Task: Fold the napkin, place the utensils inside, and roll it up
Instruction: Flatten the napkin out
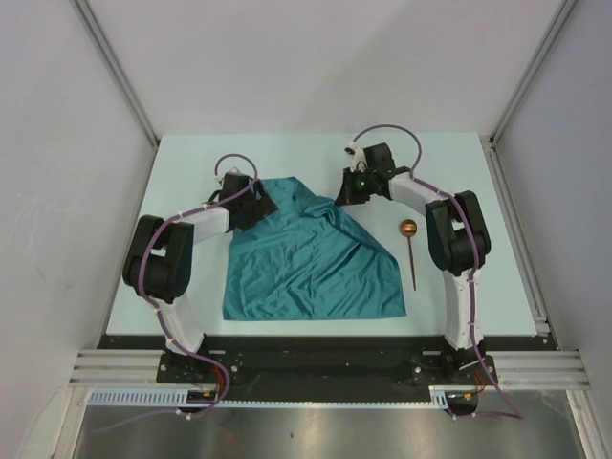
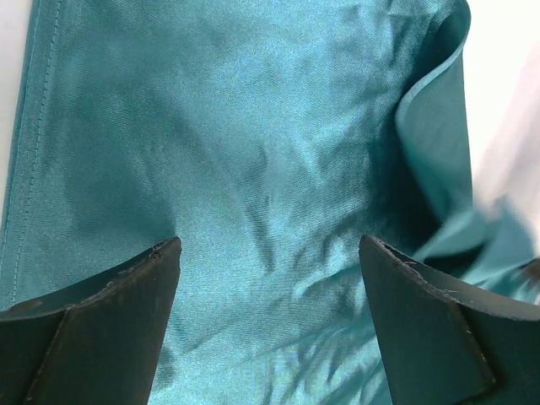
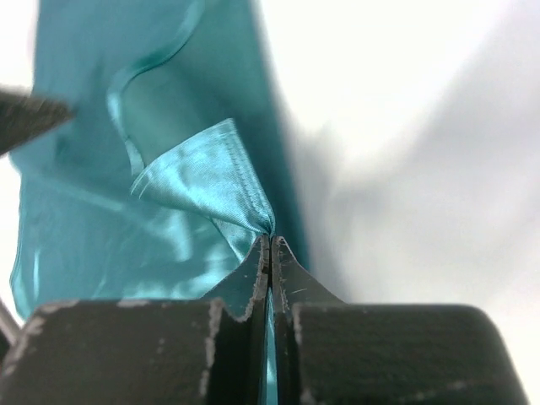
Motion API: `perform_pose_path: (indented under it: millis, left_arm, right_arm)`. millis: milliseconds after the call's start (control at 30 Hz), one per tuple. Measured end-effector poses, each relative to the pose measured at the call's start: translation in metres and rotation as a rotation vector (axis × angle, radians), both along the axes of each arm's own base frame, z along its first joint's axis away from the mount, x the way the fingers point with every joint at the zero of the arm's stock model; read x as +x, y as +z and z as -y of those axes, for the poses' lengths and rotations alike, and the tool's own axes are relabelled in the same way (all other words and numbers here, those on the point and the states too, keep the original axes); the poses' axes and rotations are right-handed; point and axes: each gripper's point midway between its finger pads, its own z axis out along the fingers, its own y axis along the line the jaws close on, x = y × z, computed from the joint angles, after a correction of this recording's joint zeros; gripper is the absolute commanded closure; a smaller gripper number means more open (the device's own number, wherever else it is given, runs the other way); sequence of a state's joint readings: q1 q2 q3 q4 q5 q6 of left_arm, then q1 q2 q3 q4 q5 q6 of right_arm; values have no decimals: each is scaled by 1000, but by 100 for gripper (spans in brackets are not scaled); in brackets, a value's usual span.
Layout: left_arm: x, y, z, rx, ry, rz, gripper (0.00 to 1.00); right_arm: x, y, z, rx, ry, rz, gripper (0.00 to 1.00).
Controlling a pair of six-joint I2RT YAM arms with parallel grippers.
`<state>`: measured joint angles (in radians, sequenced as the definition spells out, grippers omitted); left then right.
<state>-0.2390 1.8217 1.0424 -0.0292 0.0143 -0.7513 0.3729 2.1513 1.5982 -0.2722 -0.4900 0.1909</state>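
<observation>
**Now spreading the cloth out flat: right gripper pinching the napkin, left gripper spread wide**

You are looking down on a pale rectangular table (image 1: 287, 153) enclosed by plain grey walls, with two black-and-white arms bolted at its near edge. A teal, slightly shiny square cloth napkin (image 1: 306, 268) covers the middle of the table. Its near half lies flat, and its far half is rumpled, with a raised ridge running toward the far right corner.

Your right gripper (image 3: 270, 245) has its jaws pressed together on a hemmed corner of the napkin at that far right side. Your left gripper (image 2: 270, 253) hangs over the far left part of the cloth with its jaws spread wide and nothing between them but fabric below.

The far right corner is being unfolded. The next move probably calls for your right jaws to lay that corner out and open.

A small spoon with a round copper-brown bowl and a thin dark handle (image 1: 411, 251) lies on the table near the napkin's right edge, not touching it. It sits between the cloth and your right arm, so dragged fabric could nudge it.
</observation>
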Motion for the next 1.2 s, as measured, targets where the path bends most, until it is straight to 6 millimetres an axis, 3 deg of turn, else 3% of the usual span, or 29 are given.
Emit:
perform_pose_path:
  millis: [233,467,800,1100,1200]
  left_arm:
    - [2,-1,0,0,-2,3,9]
    - [2,-1,1,2,-4,3,9]
    - [2,-1,1,11,-23,7,9]
    - [1,1,-2,42,-41,-4,9]
    - [5,7,-2,55,-53,2,9]
  right_arm:
    - [49,5,66,7,-216,33,99]
    - [77,2,119,-18,-397,51,97]
    - [84,-37,157,-163,-551,8,98]
    - [90,-37,183,-248,-644,25,99]
    - [92,-36,193,-254,-665,16,92]
